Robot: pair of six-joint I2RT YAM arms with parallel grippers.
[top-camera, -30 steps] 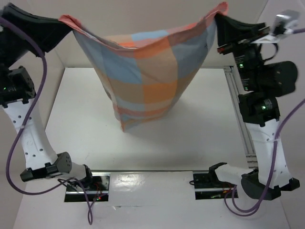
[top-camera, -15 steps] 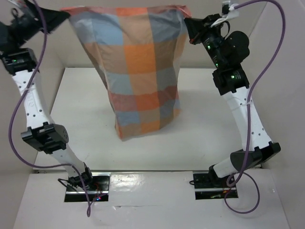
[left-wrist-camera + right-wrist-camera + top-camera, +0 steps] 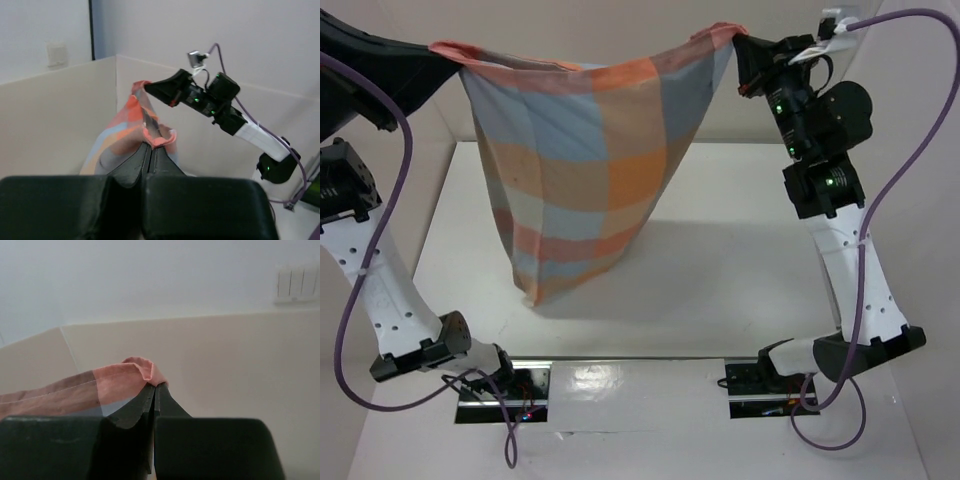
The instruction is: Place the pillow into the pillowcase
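Note:
The checked pillowcase (image 3: 575, 170) hangs in the air above the table, held up by its two top corners, its lower end tapering to a point at the front left. My left gripper (image 3: 448, 52) is shut on the left corner, and in the left wrist view the pillowcase hem (image 3: 159, 137) bunches out of the left gripper (image 3: 151, 146). My right gripper (image 3: 738, 42) is shut on the right corner; the right wrist view shows the pink pillowcase edge (image 3: 135, 371) pinched in the right gripper (image 3: 155, 385). The pillow itself does not show as a white cushion; the case bulges and hangs heavy.
A white table (image 3: 740, 260) with low cream walls (image 3: 425, 190) lies under the cloth. A metal rail (image 3: 820, 230) runs along the right side and another rail (image 3: 640, 358) along the front edge near the arm bases.
Both arms have kept swinging the hanging pillowcase: its top edge went taut, then sagged again, and its lower end has swung from the middle toward the front left.

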